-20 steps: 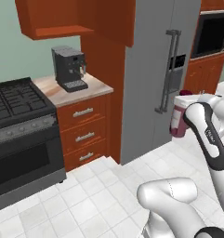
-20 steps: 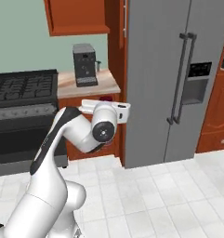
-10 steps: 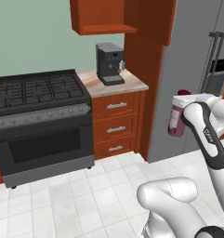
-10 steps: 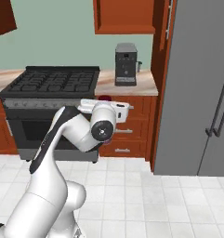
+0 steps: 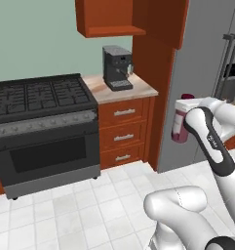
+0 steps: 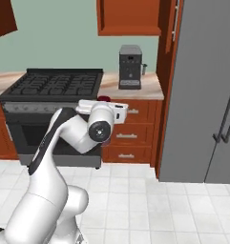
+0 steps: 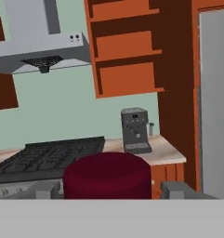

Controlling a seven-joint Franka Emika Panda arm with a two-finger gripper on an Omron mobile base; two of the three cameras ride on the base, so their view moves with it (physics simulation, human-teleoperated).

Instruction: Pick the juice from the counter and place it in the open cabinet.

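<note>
**Inspector:** State where the juice (image 5: 179,126) is.

**Assistant:** Held off any surface, upright, cap up, in the gripper (image 5: 181,122). In the hand view its dark red cap sits between the two fingertips (image 7: 44,189), one on each side. The gripper is pinching the bottle.

**Inspector:** And the relation the placing turns on?

**Assistant:** The open cabinet (image 7: 125,51) lies above and ahead of the bottle, on the wall directly over the coffee machine (image 7: 135,130). It is a doorless box with its shelves showing. My judgement: the bottle must go up and forward, keeping its long axis vertical, to clear the front edge of a shelf.

**Inspector:** How near is it?

**Assistant:** Well apart for now. Floor tiles lie between the robot and the drawers below the coffee machine.

**Inspector:** The surface under the cabinet?

**Assistant:** A small bench (image 5: 137,88) carrying the coffee machine, with three drawers (image 5: 124,131) beneath it.

**Inspector:** The room beyond?

**Assistant:** A black stove (image 5: 42,97) stands just left of the coffee machine, with a range hood (image 7: 41,49) above it. To the machine's right is a tall wooden panel, then a grey fridge (image 6: 202,90). The wall behind is pale green.

**Inspector:** Risk?

**Assistant:** The wooden panel just right of the cabinet could catch the arm.
</note>
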